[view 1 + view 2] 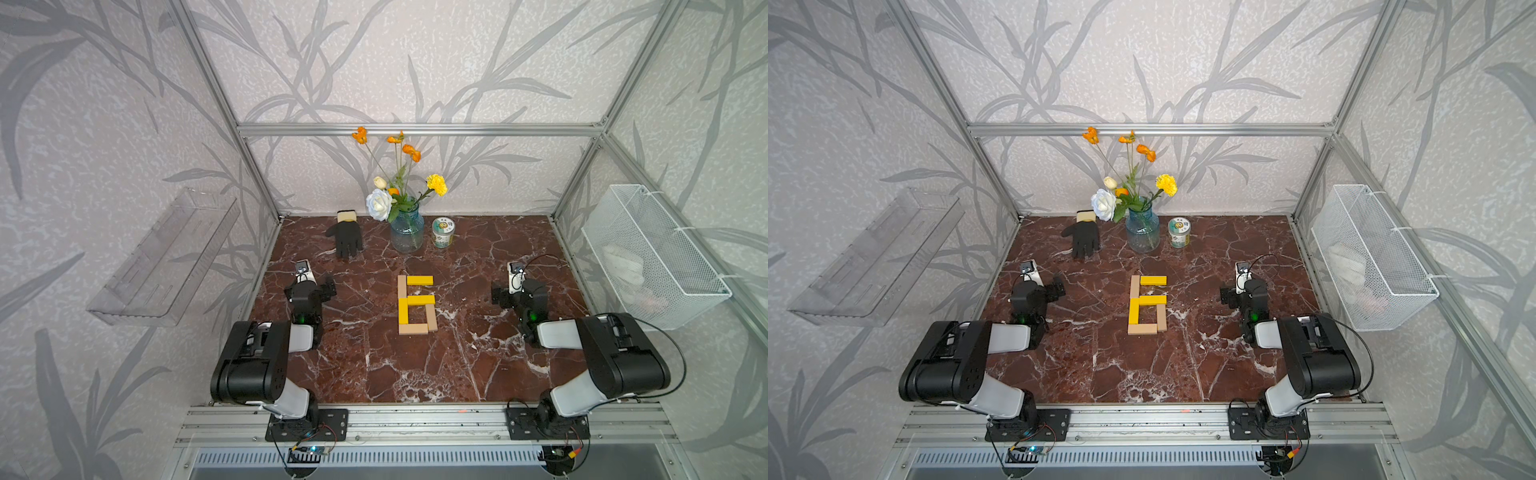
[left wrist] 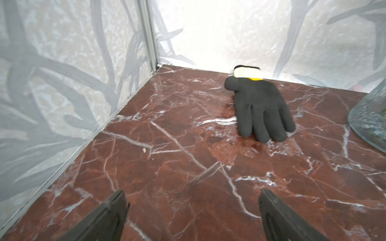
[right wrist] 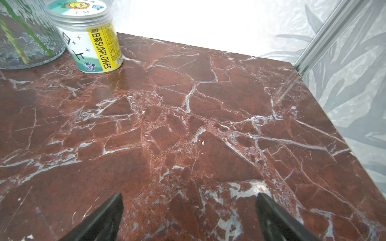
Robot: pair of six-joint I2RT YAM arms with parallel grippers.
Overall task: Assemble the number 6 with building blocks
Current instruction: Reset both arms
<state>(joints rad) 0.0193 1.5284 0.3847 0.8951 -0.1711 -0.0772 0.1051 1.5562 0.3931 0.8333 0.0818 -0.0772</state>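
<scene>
the 6 (image 1: 417, 304) looks finished, its six blocks (image 1: 1142, 329) joined at the middle of the table (image 1: 478, 365). the best move now is to leave it alone, with no sweep across the bars. left jaws and right jaws stand wide apart, empty. the 6 lies well apart, at 3 o'clock from the left and 9 o'clock from the right.

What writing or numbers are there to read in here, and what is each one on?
"向日葵SUNFLOWER": down the yellow strip of the small jar label.
"6": the digit laid out in building blocks on the table.
The jar's fine print and lid picture: too small or blurred to read.
Nothing else carries readable text.
</scene>
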